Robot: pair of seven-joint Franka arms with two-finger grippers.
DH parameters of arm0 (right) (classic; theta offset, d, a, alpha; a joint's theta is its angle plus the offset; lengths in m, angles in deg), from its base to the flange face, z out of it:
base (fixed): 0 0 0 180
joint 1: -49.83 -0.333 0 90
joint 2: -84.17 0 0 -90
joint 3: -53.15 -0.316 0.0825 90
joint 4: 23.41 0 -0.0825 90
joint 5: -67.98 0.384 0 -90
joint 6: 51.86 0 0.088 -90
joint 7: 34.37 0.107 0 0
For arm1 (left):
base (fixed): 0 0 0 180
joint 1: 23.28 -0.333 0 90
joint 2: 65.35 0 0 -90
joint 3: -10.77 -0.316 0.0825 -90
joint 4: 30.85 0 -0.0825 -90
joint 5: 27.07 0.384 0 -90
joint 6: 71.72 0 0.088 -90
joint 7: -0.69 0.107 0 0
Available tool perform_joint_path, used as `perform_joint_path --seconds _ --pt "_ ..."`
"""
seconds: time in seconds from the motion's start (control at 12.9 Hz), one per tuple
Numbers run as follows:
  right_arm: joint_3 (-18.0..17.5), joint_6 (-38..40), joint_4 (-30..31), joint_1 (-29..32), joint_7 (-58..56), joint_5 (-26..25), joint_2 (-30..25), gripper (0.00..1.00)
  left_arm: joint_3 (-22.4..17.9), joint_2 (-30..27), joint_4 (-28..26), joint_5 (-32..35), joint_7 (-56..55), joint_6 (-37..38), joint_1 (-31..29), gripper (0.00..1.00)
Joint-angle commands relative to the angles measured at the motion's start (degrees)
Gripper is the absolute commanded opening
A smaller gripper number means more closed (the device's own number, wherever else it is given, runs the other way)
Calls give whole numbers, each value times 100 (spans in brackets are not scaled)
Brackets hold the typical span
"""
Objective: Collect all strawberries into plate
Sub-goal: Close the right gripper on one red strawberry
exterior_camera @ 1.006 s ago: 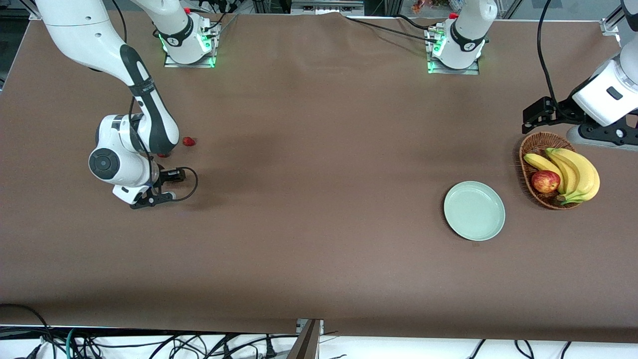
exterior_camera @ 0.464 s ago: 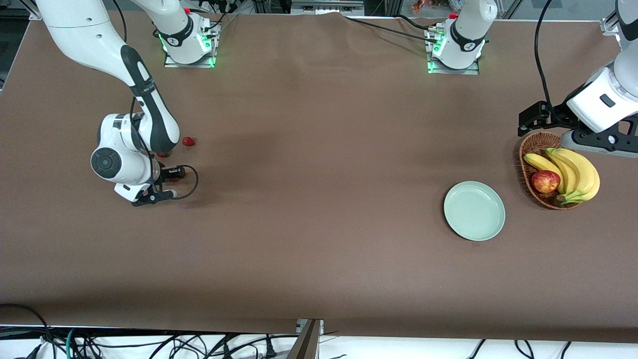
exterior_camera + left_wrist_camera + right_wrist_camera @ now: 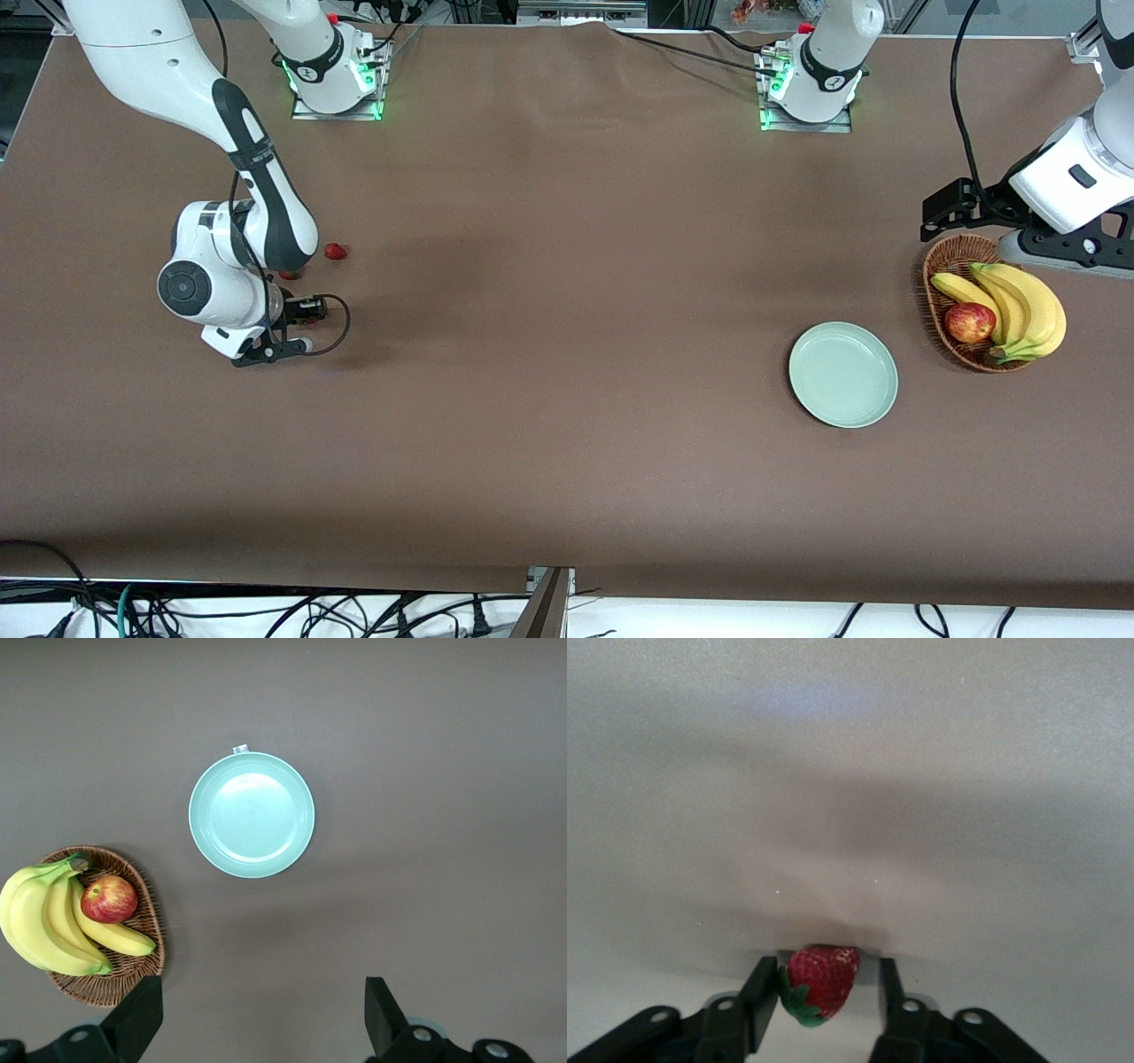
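The right gripper (image 3: 819,997) is down at the table (image 3: 567,354) near the right arm's end, its jaws drawn in narrow around a strawberry (image 3: 819,983). One finger touches the berry's leafy cap and the other sits just beside it with a small gap. Two more strawberries are close by in the front view: one (image 3: 335,252) in the open, another (image 3: 289,275) mostly hidden by the arm. The mint plate (image 3: 842,375) has nothing on it and sits toward the left arm's end, just beside a wicker basket (image 3: 941,306) of bananas (image 3: 1019,306) and an apple (image 3: 969,322). The left gripper (image 3: 257,1028) hangs over that basket, jaws wide, holding nothing. No readable writing shows anywhere.
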Motion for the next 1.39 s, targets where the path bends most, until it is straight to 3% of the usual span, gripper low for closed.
perform_joint_path --seconds 0.0,0.08,0.46,0.77,1.01,1.32 --pt "-36 -71 130 59 -143 121 -103 13 -1 -66 85 -164 57 50 -11 100" --pt "-36 -63 113 59 -143 121 -112 7 -1 -75 85 -156 66 50 -11 100" --pt "-80 691 -816 -55 -47 121 -209 6 -45 -110 102 -94 66 50 -72 100" --pt "-124 974 -1854 -818 733 112 107 6 -160 -110 102 -94 66 68 -143 100" --pt "-211 1001 -2618 -1433 1813 130 624 7 -133 -110 102 -94 66 77 -134 100" --pt "-992 695 -4173 -1698 3000 963 1758 8 -72 -110 111 -94 66 86 -125 100"
